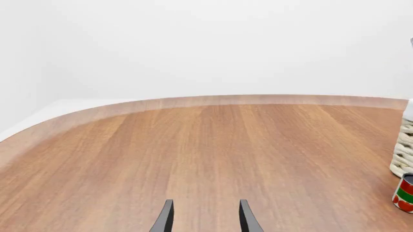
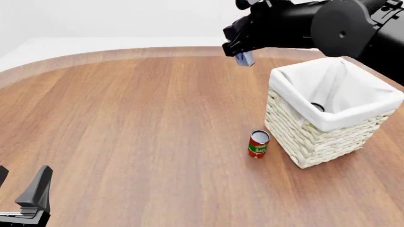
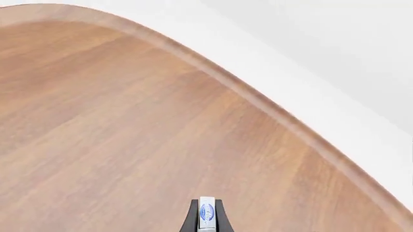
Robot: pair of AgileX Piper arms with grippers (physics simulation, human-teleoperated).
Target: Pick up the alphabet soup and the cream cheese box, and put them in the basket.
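My right gripper (image 2: 241,53) is shut on the cream cheese box (image 2: 244,59), a tiny white and light blue box, and holds it high above the table, behind and to the left of the basket (image 2: 303,142). In the right wrist view the box (image 3: 206,212) sits between the dark fingers. Inside the basket's white liner a small round silver top (image 2: 317,107) shows; its label is hidden, so I cannot tell whether it is the alphabet soup. My left gripper (image 2: 22,183) is open and empty at the near left, low over the table (image 1: 205,218).
A red-and-green labelled can (image 2: 258,143) stands upright just left of the basket's near corner; it also shows in the left wrist view (image 1: 405,193) beside the basket's wicker wall (image 1: 403,154). The wooden table's curved far edge (image 2: 126,52) runs behind.
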